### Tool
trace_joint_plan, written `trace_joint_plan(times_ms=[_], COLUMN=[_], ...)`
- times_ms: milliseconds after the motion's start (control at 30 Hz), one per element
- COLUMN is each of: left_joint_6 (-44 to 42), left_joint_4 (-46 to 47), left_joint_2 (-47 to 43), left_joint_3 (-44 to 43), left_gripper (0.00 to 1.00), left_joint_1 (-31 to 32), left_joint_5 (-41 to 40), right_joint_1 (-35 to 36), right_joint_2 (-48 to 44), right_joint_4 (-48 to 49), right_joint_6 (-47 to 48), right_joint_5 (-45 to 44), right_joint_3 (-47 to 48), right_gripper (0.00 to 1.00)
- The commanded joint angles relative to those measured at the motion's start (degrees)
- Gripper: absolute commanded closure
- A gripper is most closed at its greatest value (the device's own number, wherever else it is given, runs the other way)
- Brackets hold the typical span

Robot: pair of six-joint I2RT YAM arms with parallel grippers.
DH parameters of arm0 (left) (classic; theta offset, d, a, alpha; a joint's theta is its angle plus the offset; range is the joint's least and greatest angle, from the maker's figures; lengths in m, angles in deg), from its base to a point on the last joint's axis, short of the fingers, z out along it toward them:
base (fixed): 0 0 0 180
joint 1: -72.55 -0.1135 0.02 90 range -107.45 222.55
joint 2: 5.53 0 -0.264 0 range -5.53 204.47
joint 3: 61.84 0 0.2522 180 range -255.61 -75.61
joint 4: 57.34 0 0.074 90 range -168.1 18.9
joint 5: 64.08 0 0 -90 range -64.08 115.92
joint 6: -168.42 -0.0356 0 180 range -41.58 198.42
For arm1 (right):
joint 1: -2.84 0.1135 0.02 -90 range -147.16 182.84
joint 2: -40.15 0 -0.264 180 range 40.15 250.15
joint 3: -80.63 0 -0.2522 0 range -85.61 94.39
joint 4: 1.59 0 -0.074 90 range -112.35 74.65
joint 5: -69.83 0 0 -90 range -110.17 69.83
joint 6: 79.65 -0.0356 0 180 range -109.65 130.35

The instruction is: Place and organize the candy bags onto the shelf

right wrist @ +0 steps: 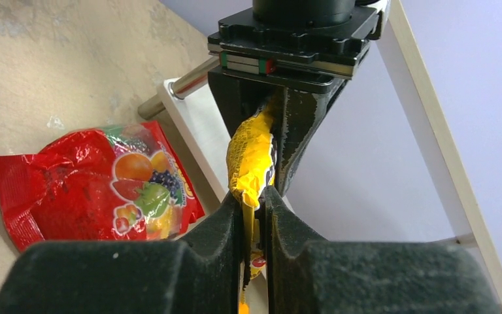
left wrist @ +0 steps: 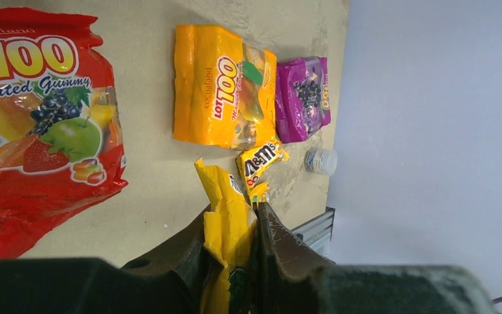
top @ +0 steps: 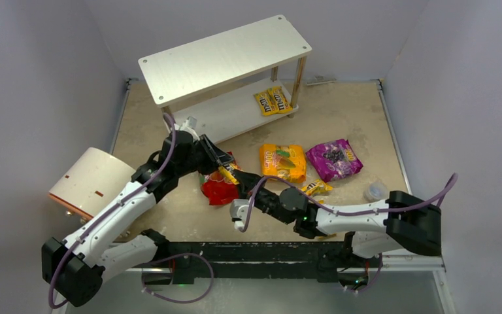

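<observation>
The left claw (left wrist: 235,219) is pinched tight on a small yellow packet (left wrist: 221,190). The right claw (right wrist: 253,201) is clamped on the other end of the same packet, so it is held between the 2, off the surface (top: 346,118). Just beside them lies the red bag (left wrist: 33,131) (crumpled, fruit picture up). Farther right lie the orange bag (left wrist: 222,88), the purple bag (left wrist: 304,98) and 2 loose packets (left wrist: 260,160). At the back stands the shelf (top: 225,55), with 2 packets (top: 272,101) on its lower board.
</observation>
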Motion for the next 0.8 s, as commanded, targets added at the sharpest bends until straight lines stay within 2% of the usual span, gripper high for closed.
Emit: trace_joint_plan(times_ms=[0, 33, 133, 233, 300, 400, 500, 633, 767], left_joint_6=[1.94, 1.71, 0.38, -0.98, -1.26, -1.79, -1.59, 0.61, 1.13], left_joint_4=[-0.87, -1.61, -6.13, -11.48, -15.24, -20.73, -26.34, -33.56, -35.77], left_joint_2=[-1.40, -1.38, -1.96, -3.81, -5.66, -9.61, -14.45, -20.84, -25.83], left_joint_3=[0.11, -0.09, -1.41, -2.76, -3.35, -4.18, -4.58, -3.97, -2.18], left_gripper=[0.69, 0.59, 0.40, 0.23, 0.17, 0.13, 0.13, 0.12, 0.12], left_joint_1=[-0.06, -0.03, -0.47, -0.88, -1.22, -1.48, -1.43, -1.40, -1.34], left_joint_5=[-3.91, -4.86, -10.01, -18.25, -23.23, -29.32, -35.52, -41.88, -43.42], right_joint_1=[0.14, -0.01, -1.28, -4.97, -9.08, -13.65, -17.10, -21.54, -26.14], right_joint_2=[-4.24, -5.17, -8.41, -12.59, -14.92, -15.86, -12.60, -3.80, 7.22], right_joint_4=[-1.19, -2.36, -9.28, -19.64, -23.55, -25.07, -29.25, -27.04, -24.08], right_joint_6=[-1.25, -1.37, -1.57, -4.11, -5.08, -4.11, -2.69, 0.59, 3.81], right_joint_5=[0.47, 0.51, 1.72, 5.75, 9.30, 11.44, 11.09, 10.26, 10.67], right_joint_3=[0.73, 0.57, 0.53, 1.86, 2.07, 2.71, 6.45, 10.81, 18.15], right_gripper=[0.91, 0.91, 0.90, 0.90, 0.91, 0.91, 0.90, 0.90, 0.90])
